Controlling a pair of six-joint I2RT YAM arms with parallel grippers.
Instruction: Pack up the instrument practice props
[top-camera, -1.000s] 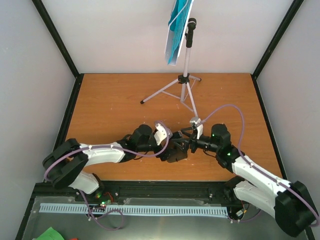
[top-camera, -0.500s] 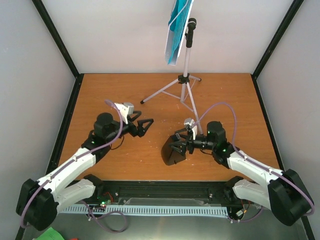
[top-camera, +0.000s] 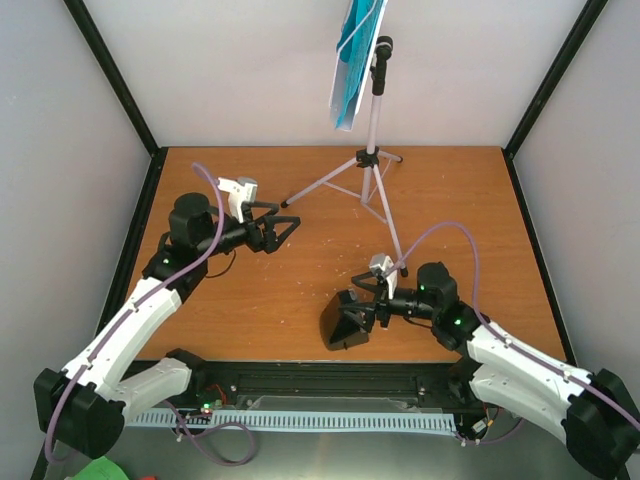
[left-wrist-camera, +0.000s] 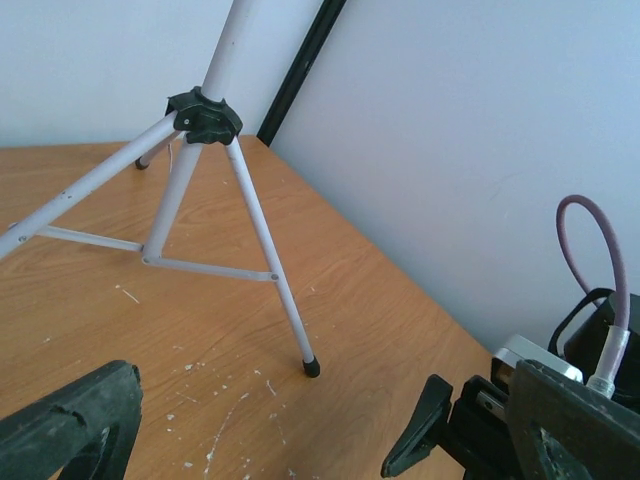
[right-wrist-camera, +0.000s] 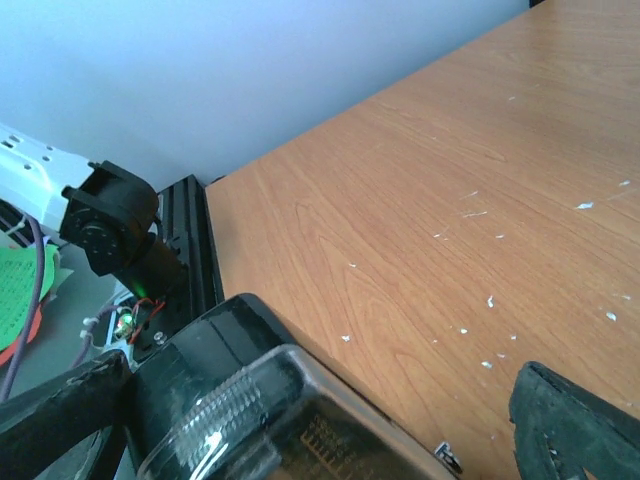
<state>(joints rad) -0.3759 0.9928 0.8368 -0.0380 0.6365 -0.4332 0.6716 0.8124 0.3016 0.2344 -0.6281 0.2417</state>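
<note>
The grey tripod music stand (top-camera: 372, 160) stands at the back of the table, its cyan sheet-music pages (top-camera: 350, 60) on the tray up high. In the left wrist view its hub (left-wrist-camera: 205, 115) and one rubber foot (left-wrist-camera: 312, 367) show ahead. My left gripper (top-camera: 288, 230) (left-wrist-camera: 325, 440) hangs open left of the tripod, holding nothing. The black metronome (top-camera: 343, 327) (right-wrist-camera: 250, 400) sits near the front edge. My right gripper (top-camera: 362, 306) (right-wrist-camera: 320, 430) is open around it, the metronome close to one finger (right-wrist-camera: 60, 420), bare wood before the other (right-wrist-camera: 580, 430).
The table (top-camera: 250, 300) is orange wood flecked with white, boxed in by white walls and black corner posts (top-camera: 120, 90). A black rail (right-wrist-camera: 190, 250) runs along the near edge. The right arm's wrist and purple cable (left-wrist-camera: 600, 300) show at the right of the left wrist view.
My left arm has swung out from the table's middle to the left and back, near the tripod. The right gripper and the metronome have shifted slightly toward the near edge.
</note>
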